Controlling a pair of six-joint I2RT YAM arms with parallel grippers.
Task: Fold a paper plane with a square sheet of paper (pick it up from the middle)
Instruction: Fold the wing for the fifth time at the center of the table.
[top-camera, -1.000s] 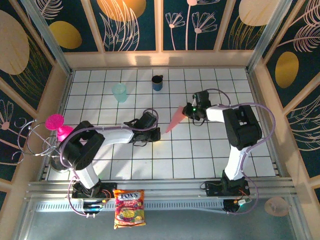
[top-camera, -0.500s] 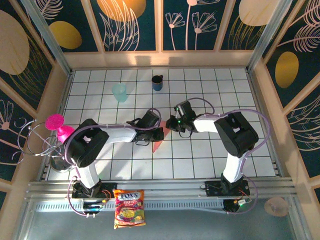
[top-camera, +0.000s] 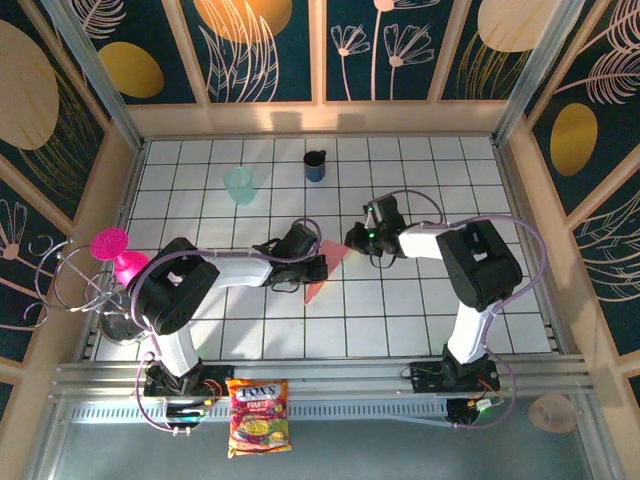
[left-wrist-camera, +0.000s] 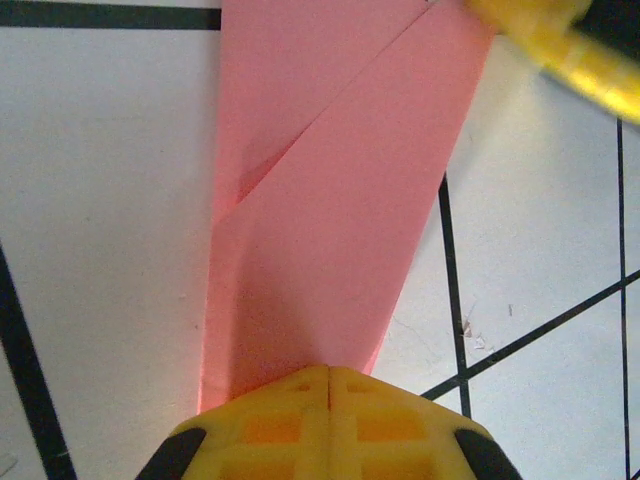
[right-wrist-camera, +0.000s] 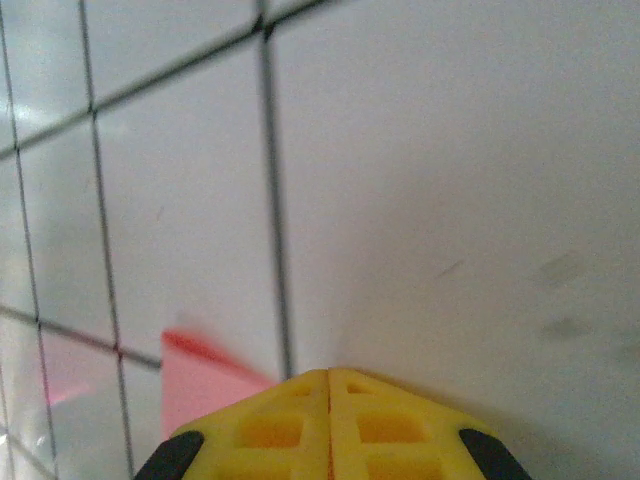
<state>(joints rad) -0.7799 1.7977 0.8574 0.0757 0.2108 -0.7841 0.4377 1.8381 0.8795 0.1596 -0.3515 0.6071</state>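
Note:
The paper plane (top-camera: 312, 290) is a salmon-pink sheet folded into a narrow pointed strip, lying near the table's middle with its tip toward the near side. In the left wrist view the paper plane (left-wrist-camera: 330, 200) runs flat up the tile with a diagonal crease. My left gripper (top-camera: 320, 266) (left-wrist-camera: 329, 370) is shut, its tips resting on top of the paper. My right gripper (top-camera: 352, 241) (right-wrist-camera: 329, 374) is shut at the paper's far end. A pink corner (right-wrist-camera: 205, 385) sticks out from under its fingers, whose yellow fingertips (left-wrist-camera: 540, 35) also show at the strip's far end.
A teal cup (top-camera: 239, 185) and a dark blue mug (top-camera: 315, 165) stand at the back. A magenta goblet (top-camera: 116, 254) sits on a wire rack at the left edge. A snack bag (top-camera: 258, 414) lies off the near rail.
The right gripper carried the paper left and toward the near side, low over the tiles, then drew back a little to the right. The left gripper stayed nearly still as the paper came under it.

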